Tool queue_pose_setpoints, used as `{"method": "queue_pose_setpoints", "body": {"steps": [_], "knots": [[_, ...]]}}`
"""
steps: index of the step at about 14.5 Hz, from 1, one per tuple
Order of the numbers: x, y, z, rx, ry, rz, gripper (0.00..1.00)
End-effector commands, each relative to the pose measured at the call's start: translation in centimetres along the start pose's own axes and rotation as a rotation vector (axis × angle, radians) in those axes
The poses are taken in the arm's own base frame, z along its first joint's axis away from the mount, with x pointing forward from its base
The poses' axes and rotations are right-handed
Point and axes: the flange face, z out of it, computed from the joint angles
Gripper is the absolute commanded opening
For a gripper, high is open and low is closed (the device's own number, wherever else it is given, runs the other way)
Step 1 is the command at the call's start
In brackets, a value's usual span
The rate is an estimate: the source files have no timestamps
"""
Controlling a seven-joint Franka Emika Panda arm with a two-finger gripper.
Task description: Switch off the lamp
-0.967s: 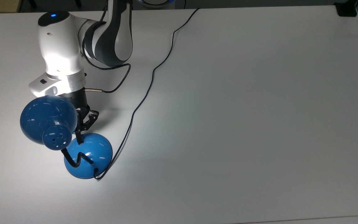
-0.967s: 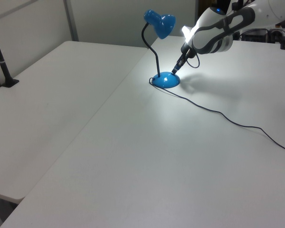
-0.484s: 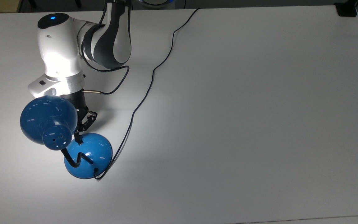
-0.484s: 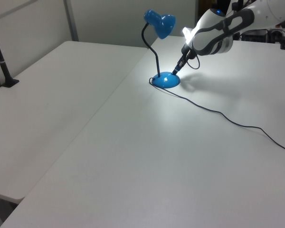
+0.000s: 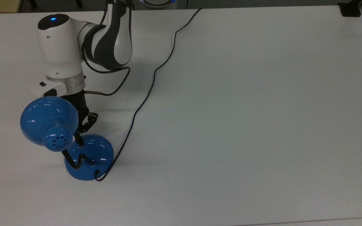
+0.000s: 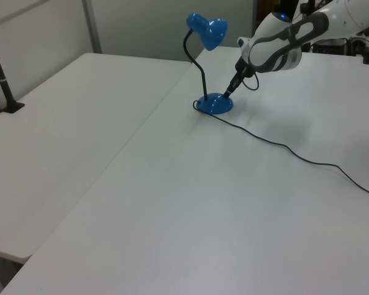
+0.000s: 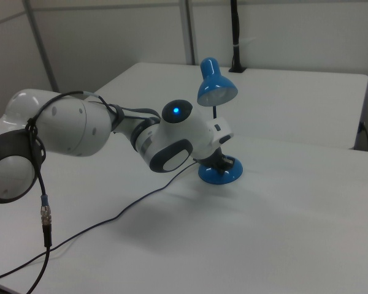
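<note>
1. Whereas half a second ago a bright pool of light lay on the desk (image 5: 231, 110) around the lamp (image 5: 88, 157) and glared off the arm's white wrist, that glow is now gone in the top view and the left view; the desk around the base is evenly lit.
2. Judging from this, the lamp has gone out, so the switch on the base seems to have been pressed and the main part of the task looks done.
3. The lamp stands where it stood, near the top view's lower left, its round base flat on the desk and its shade (image 5: 47, 124) raised on the bendy neck; in the left view it sits at the far middle of the desk (image 6: 214, 103).
4. The jaws (image 5: 79, 139) have hardly moved: their tip rests on or just over the upper edge of the base, at the spot it reached a second ago. They look drawn narrow, holding nothing, with the tip used as a pusher.
5. The black cord (image 5: 149, 91) runs from the base across the desk to the far edge in the top view, unshifted.
6. What remains, by my reckoning, is only to lift the jaws clear of the base without nudging it or catching the neck close beside them.
</note>
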Motion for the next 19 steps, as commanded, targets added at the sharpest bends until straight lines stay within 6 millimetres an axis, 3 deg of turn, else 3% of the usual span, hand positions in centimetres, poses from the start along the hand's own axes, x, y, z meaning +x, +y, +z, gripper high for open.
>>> {"method": "queue_pose_setpoints", "body": {"steps": [1,3,4,6,8,13,17,19], "knots": [[-2.4,1.1,-2.9,0.014,-0.027,-0.061,0.00],[-2.6,1.2,-6.3,0.111,-0.132,-0.070,0.00],[-3.0,2.5,-9.6,0.150,-0.249,-0.106,0.24],[-3.2,2.5,-12.9,0.174,-0.351,-0.166,0.49],[-3.4,1.8,-16.7,0.213,-0.453,-0.205,1.00],[-1.0,-1.6,-27.0,0.202,-0.545,-0.088,1.00],[1.0,-6.4,-33.1,0.114,-0.511,-0.049,1.00],[2.1,-9.0,-32.8,0.101,-0.491,-0.008,1.00]]}}
